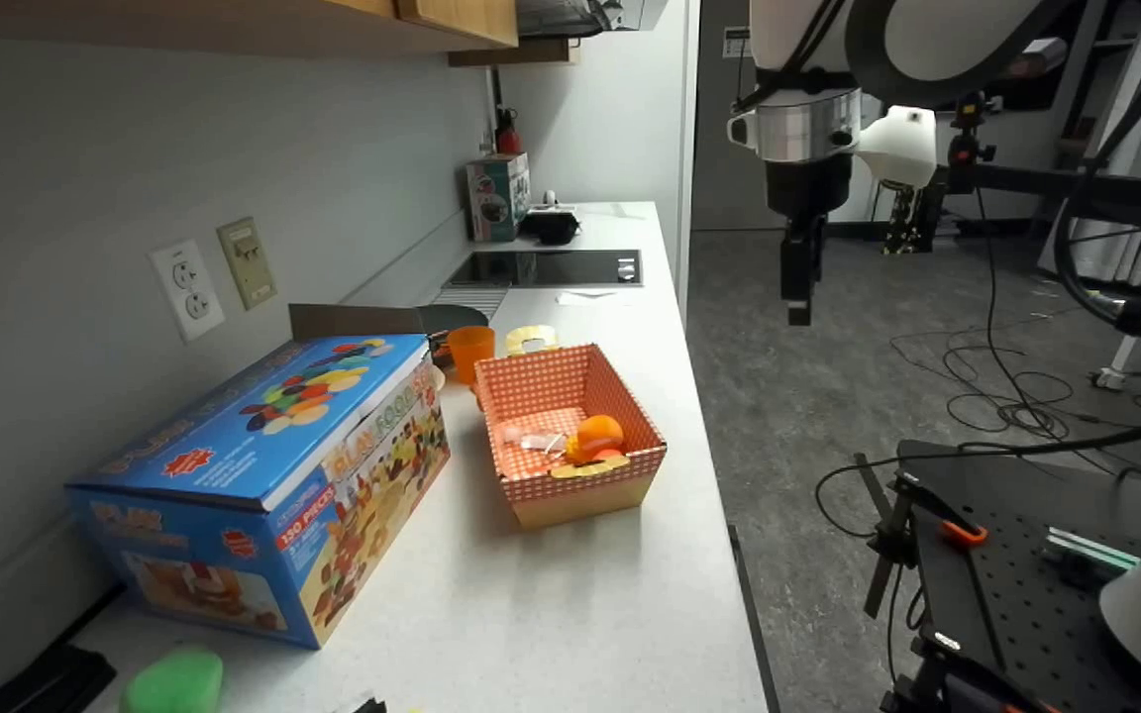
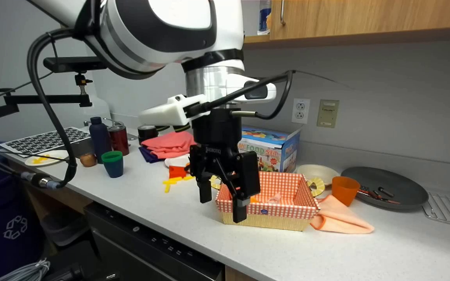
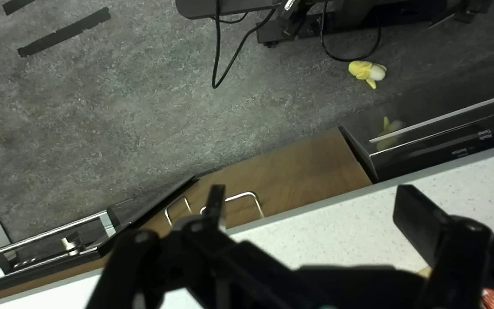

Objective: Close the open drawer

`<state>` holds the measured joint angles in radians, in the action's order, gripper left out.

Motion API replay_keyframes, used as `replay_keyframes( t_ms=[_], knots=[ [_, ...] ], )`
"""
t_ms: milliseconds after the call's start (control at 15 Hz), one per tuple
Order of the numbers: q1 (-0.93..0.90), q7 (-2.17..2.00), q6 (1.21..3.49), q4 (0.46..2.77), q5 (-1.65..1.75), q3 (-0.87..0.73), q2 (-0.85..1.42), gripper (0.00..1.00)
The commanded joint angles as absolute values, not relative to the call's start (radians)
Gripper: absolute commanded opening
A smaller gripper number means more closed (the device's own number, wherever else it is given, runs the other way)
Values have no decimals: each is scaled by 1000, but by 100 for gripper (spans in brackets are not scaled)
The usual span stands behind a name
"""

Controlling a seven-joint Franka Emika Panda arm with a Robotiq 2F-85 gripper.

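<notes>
The drawer (image 3: 292,184) lies below the claw (image 3: 311,198)

We see the claw released, its fingers (image 3: 420,225) spread apart. Beneath it, in the wrist view, a metal handle (image 3: 240,196) on the drawer shows partly behind one fingertip; whether the drawer is pulled out, we cannot tell.

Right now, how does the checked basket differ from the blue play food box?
The checked basket is open-topped; the blue play food box has a panel across its top. The basket shows an orange ball-like piece inside; the box's contents are hidden. The basket's lining is red-and-white check, while the box bears printed food pictures. Both rest on the counter.
</notes>
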<state>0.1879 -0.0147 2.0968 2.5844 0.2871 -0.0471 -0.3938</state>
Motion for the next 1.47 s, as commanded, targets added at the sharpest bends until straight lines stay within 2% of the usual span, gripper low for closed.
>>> replay_keyframes(
  t_ms=[0, 267, 333, 467, 1400],
  knots=[
    [173, -19, 2094, 2583, 292, -61, -394, 100],
    [173, -19, 2094, 2583, 292, -61, -394, 100],
    [207, 37, 2198, 2472, 316, -116, -197, 100],
    [204, 81, 2270, 2439, 300, -150, -143, 100],
    [192, 102, 2254, 2426, 292, -169, -155, 100]
  ],
)
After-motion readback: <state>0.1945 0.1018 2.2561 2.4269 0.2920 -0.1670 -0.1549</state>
